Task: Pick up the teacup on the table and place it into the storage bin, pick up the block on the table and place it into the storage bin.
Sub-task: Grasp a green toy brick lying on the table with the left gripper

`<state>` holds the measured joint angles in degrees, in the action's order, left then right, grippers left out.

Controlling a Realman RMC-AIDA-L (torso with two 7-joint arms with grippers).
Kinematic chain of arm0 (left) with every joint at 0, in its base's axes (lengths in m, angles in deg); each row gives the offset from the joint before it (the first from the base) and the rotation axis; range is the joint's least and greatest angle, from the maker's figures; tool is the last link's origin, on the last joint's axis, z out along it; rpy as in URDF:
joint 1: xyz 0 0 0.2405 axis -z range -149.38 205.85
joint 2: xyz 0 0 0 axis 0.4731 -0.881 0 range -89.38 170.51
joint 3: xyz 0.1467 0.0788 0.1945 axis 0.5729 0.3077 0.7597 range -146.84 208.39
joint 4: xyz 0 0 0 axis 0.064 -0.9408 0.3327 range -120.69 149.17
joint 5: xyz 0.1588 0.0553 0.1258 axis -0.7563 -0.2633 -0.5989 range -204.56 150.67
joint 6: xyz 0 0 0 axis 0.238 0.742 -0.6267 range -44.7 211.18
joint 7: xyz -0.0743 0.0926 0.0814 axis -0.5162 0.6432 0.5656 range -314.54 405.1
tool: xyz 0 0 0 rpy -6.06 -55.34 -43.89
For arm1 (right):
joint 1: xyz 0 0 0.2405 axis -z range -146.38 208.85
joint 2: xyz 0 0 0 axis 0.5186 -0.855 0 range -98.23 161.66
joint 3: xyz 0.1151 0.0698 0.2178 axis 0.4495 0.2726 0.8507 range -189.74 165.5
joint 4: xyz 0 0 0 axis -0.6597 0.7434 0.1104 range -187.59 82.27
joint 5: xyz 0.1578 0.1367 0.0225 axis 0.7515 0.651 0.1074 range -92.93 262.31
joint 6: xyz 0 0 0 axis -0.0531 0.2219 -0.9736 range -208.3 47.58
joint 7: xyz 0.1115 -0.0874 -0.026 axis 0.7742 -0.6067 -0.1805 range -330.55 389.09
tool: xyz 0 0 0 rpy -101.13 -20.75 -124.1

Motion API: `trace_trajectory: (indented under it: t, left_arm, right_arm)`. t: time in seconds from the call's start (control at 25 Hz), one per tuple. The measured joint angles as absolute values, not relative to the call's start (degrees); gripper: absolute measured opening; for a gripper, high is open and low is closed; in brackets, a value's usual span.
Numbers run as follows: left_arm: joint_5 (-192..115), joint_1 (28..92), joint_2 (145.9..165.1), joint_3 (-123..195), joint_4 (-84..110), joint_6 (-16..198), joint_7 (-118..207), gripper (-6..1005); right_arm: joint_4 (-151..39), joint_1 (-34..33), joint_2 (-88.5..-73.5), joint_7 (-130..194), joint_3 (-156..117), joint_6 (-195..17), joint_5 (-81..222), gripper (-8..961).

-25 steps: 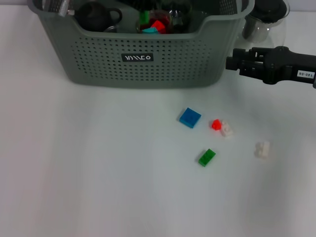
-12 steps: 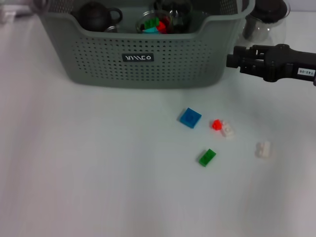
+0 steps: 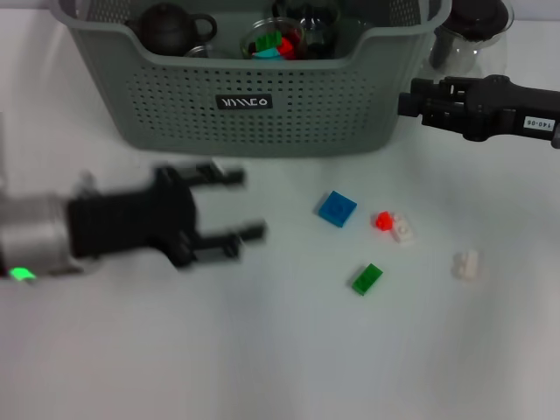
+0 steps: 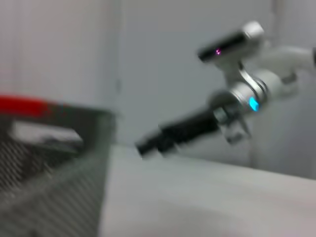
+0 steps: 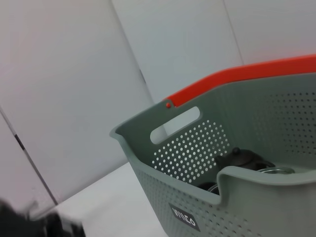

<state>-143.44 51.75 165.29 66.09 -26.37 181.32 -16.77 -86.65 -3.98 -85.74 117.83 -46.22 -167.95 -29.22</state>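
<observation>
Nearest you on the white table (image 3: pixel 175 350), the left gripper (image 3: pixel 234 206) hangs low over the surface with its two black fingers spread and nothing between them, pointing toward the loose bricks. Those are what remains to be done: a small green plastic brick (image 3: pixel 367 278), a flat blue square brick (image 3: pixel 337 208), a red brick (image 3: pixel 382 220) touching a white one (image 3: pixel 402 231), and another white brick (image 3: pixel 465 264) apart on the right. No teacup shows on the table, so you may judge that half finished, though you cannot confirm it.

Farther back, the large grey-green perforated storage bin (image 3: pixel 262 109) already holds a dark teapot (image 3: pixel 166 26) and a glass bowl of coloured bricks (image 3: pixel 278 39). The right gripper (image 3: pixel 404 103) hovers just beside the bin's right wall; whether its fingers are apart or together cannot be told. Behind it stands a clear glass pitcher with a black lid (image 3: pixel 468 35). Nothing blocks the left gripper's path to the blue brick.
</observation>
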Motion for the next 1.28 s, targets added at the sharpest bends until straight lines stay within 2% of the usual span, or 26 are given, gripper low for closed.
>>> trace_trajectory:
  t: [0.2,0.36,0.4,0.68,1.28]
  left_arm:
    - [-144.4,55.3,165.31,72.7,-13.0,171.6,-10.1,686]
    - [-144.1,58.3,165.32,74.1,-7.1,167.3,-7.9,525]
    - [-143.8,61.2,165.33,74.2,-1.2,162.8,-4.6,485]
    - [-140.2,65.9,165.36,73.4,9.7,154.0,7.6,487]
    - [-137.7,68.7,165.37,72.7,16.6,149.6,15.0,488]
  right_arm:
    - [-86.3,-4.1,-85.79,118.0,-46.2,-167.9,-29.2,424]
    - [-86.5,-4.0,-85.8,118.6,-46.2,-167.9,-29.2,424]
    - [-86.5,-4.0,-85.8,118.6,-46.2,-167.9,-29.2,424]
    - [-86.6,-3.8,-85.73,118.7,-46.1,-167.9,-29.2,424]
    - [-86.7,-3.9,-85.71,118.7,-46.1,-167.7,-29.2,424]
